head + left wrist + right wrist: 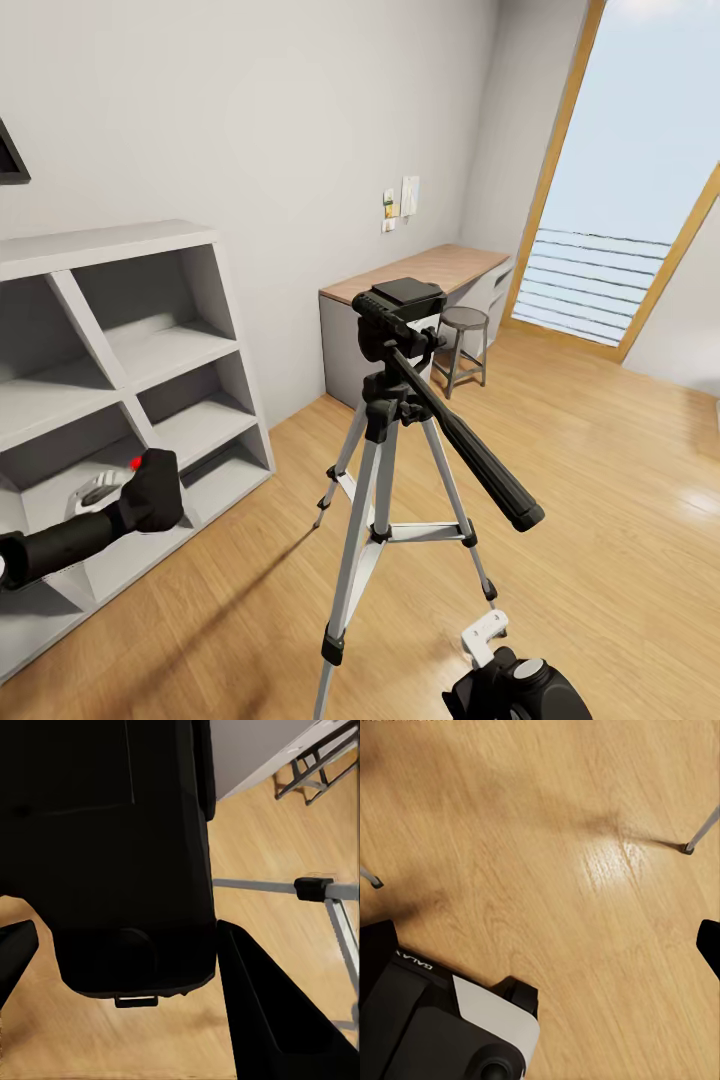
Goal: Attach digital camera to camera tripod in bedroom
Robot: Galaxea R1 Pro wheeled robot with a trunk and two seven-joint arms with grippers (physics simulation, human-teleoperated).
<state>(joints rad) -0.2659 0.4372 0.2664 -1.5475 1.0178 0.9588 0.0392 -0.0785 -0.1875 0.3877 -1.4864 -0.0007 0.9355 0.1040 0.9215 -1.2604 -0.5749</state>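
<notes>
The camera tripod (385,470) has silver-grey legs with black joints, head and pan handle. At eight o'clock from it, the digital camera (152,490) is black with a bright red button, held in the black left gripper (140,495). The shelf (120,400) is pale grey-white. The floor (600,480) shows light honey wood planks; the desk (420,275) has a tan top, and the stool (463,345) is grey.

The camera tripod (395,450) stands mid-floor (600,480) in the bedroom, the shelf unit (120,400) to its left against the wall. Behind it, a desk (420,275) with a stool (463,345) just before it; the window (630,200) lies right. The left gripper (150,490), apparently holding the digital camera (112,855), hangs before the shelf's lower compartments.
</notes>
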